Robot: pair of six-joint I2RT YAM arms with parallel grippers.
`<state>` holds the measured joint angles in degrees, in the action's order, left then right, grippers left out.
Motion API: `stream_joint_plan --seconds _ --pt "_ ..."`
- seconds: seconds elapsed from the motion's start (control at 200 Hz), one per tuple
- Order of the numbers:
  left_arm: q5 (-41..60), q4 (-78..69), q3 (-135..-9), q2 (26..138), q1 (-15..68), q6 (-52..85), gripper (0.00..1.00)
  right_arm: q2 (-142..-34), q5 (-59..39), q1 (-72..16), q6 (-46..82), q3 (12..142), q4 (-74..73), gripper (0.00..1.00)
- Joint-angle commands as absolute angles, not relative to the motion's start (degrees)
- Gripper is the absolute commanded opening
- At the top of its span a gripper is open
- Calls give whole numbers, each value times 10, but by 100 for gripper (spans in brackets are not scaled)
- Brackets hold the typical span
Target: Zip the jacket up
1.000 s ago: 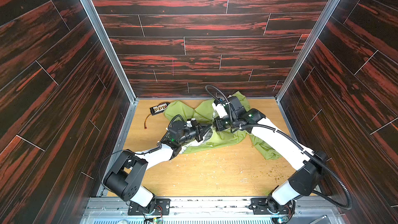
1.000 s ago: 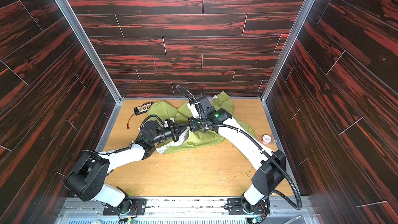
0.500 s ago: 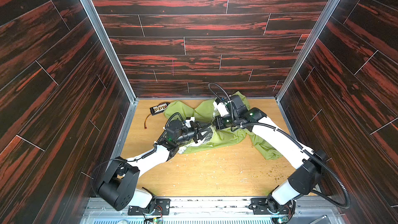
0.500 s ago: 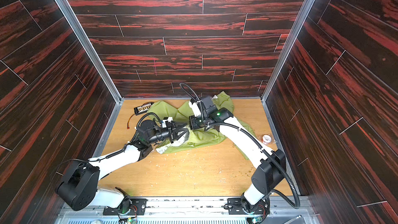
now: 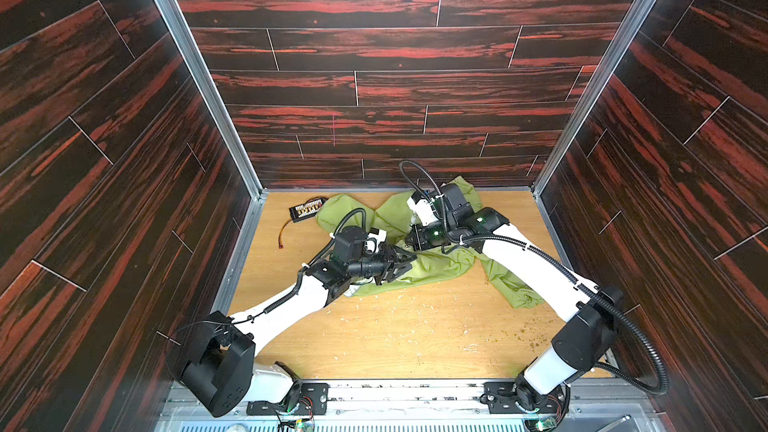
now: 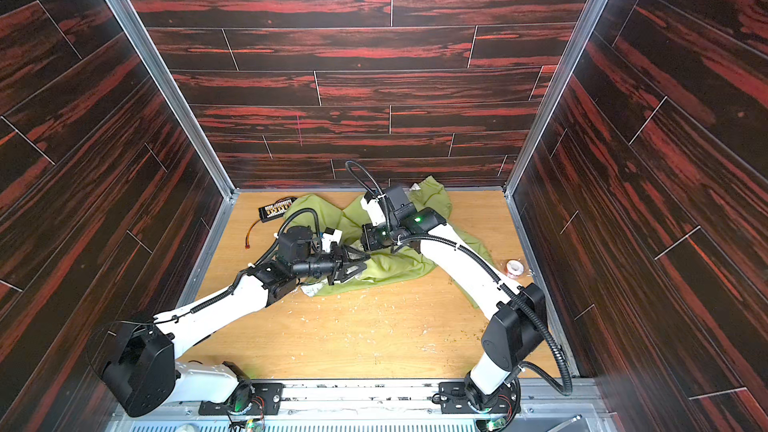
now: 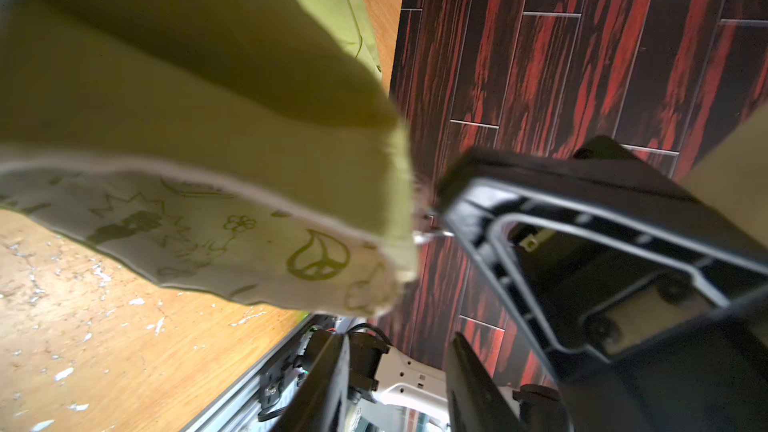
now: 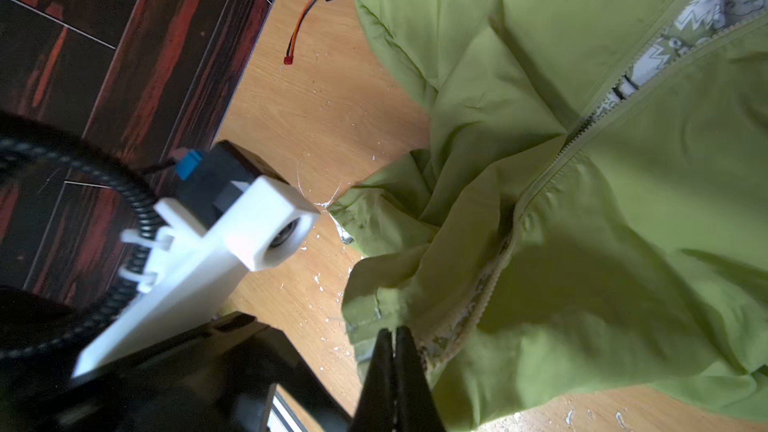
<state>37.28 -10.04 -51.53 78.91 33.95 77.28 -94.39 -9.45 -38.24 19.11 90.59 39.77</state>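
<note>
A black connector board (image 5: 306, 210) is lying near the back-left corner of the wooden tabletop (image 5: 395, 342), its orange wire (image 8: 300, 23) trailing frontward. A tape roll (image 6: 514, 268) is sitting at its right edge. White flecks (image 5: 374, 317) are littering the middle.

The jacket lining (image 8: 702, 6) reads "Plant a Tree".

Blurred jacket (image 7: 199, 110) runs past edge

Bright, even light with soft shadows; the jacket (image 7: 187, 97) blurs near the left wrist camera
</note>
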Motion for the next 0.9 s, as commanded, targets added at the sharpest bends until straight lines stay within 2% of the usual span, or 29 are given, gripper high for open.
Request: stream_joint_plan --seconds 0.0,0.13,0.386,0.897 --pt "353 -18 -549 792 343 698 41 -958 -103 -383 196 911 400 0" --pt "341 43 -572 800 345 657 38 -958 -103 -384 196 913 403 0" --pt "321 156 -607 798 345 583 39 -956 -105 -384 197 913 404 0" --pt "275 100 -645 839 345 568 40 -961 -109 -383 206 918 404 0"
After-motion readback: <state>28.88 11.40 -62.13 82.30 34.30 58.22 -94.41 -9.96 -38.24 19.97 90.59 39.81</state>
